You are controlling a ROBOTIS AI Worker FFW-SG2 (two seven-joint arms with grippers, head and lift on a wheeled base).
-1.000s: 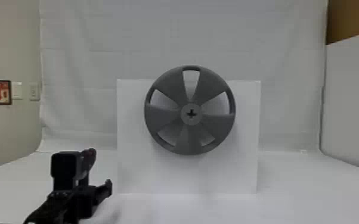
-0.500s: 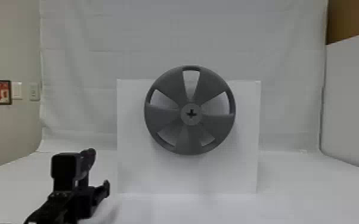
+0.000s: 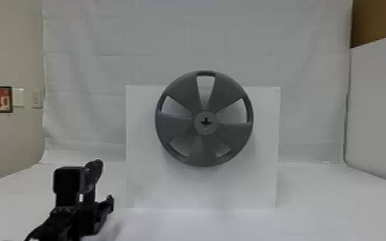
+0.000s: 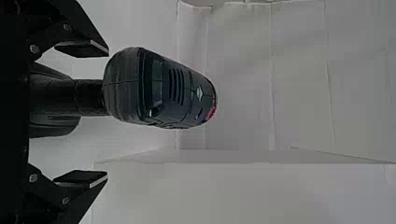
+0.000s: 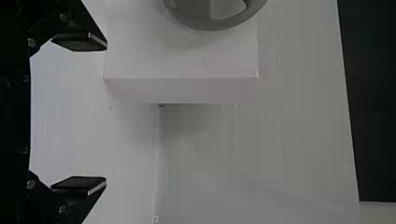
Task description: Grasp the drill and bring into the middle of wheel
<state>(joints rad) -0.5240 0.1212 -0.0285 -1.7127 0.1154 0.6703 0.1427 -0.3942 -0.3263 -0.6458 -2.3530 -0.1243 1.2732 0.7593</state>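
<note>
At the lower left of the head view is my left gripper [image 3: 89, 192], with the drill [image 3: 95, 170] standing upright at it, its dark head on top. In the left wrist view the left gripper [image 4: 106, 113] is open; the handle of the drill [image 4: 175, 91] lies between its fingers with a gap on either side, and the head reaches past the fingertips. The grey wheel [image 3: 179, 128], with a cross-shaped hole in its hub, is right of the drill. My right gripper [image 5: 105, 115] stands open and holds nothing; past its fingers is the wheel's rim [image 5: 215, 23].
Behind the wheel rises a white panel [image 3: 253, 189] on the white-covered table [image 3: 323, 211]. A white cloth [image 3: 311, 67] hangs at the back, and a white partition [image 3: 381, 109] borders the right side. The right wrist view has a white box edge [image 5: 182, 78] near the gripper.
The left gripper's right-hand part has shifted slightly left, closer to the drill. Drill and wheel have kept their places.
</note>
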